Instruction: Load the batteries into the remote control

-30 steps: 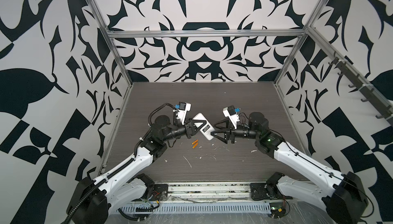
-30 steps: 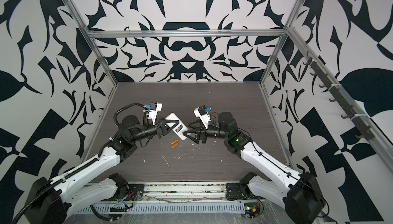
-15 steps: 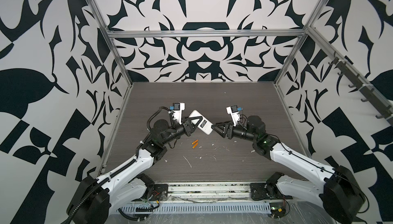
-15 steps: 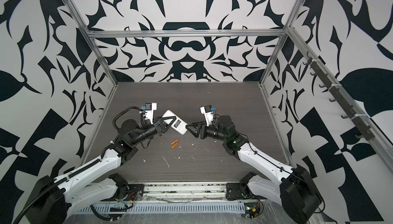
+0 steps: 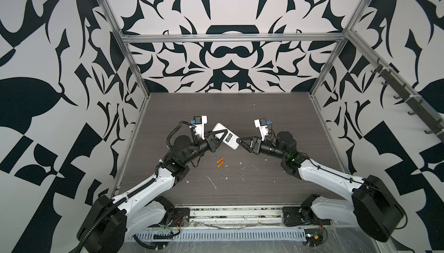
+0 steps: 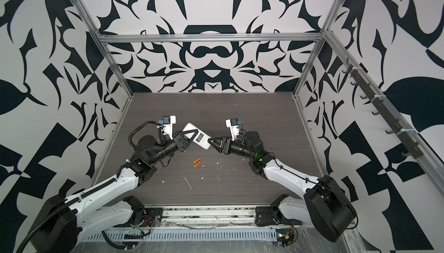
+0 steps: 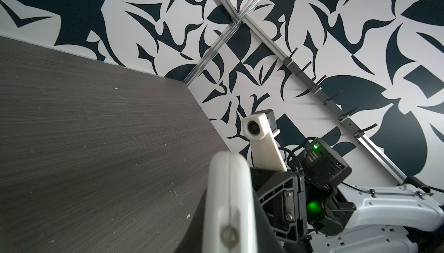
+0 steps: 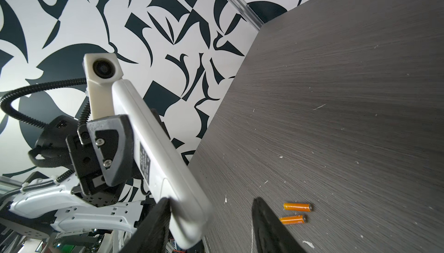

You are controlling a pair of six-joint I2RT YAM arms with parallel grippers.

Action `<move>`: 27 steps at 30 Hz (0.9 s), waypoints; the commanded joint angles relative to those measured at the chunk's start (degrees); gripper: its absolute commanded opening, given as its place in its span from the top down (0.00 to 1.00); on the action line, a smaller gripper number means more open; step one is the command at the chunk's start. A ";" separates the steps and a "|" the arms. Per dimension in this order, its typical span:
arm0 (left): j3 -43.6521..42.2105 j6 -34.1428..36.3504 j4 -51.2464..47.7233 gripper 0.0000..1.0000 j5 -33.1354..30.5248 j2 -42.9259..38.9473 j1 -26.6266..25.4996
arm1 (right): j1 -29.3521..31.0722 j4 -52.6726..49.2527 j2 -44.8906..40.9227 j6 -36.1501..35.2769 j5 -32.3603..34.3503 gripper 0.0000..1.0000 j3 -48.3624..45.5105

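Above the table [image 5: 276,191], left pincer [image 5: 222,137] grips remote control [image 5: 229,141].

You get no readable text here. The remote control [image 8: 153,153] carries a dark label [image 8: 144,160] on its white back, mid-left of the right wrist view, print too small to read. Same label in a top view [image 5: 228,138]: illegible.

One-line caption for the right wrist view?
Left gripper holds white oblong remote control aloft; right gripper straddles its end, two orange batteries on dark table.
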 commanded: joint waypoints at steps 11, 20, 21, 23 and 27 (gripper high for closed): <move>-0.55 -1.35 5.15 0.95 -0.67 1.22 0.08 | 0.64 6.82 1.37 0.96 -2.87 0.46 0.77; -0.74 -1.97 6.84 0.95 -0.78 2.53 0.08 | 0.89 7.44 2.59 1.00 -3.62 0.53 1.14; -0.79 -2.05 7.02 0.95 -0.77 2.61 0.08 | 0.93 7.57 2.64 0.96 -3.67 0.54 1.07; -0.80 -2.14 7.37 0.95 -0.78 2.80 0.08 | 1.00 7.62 2.93 0.87 -3.67 0.56 1.20; -1.09 -2.40 7.83 0.95 -0.76 2.94 0.08 | 1.07 7.79 3.12 0.89 -3.75 0.64 1.33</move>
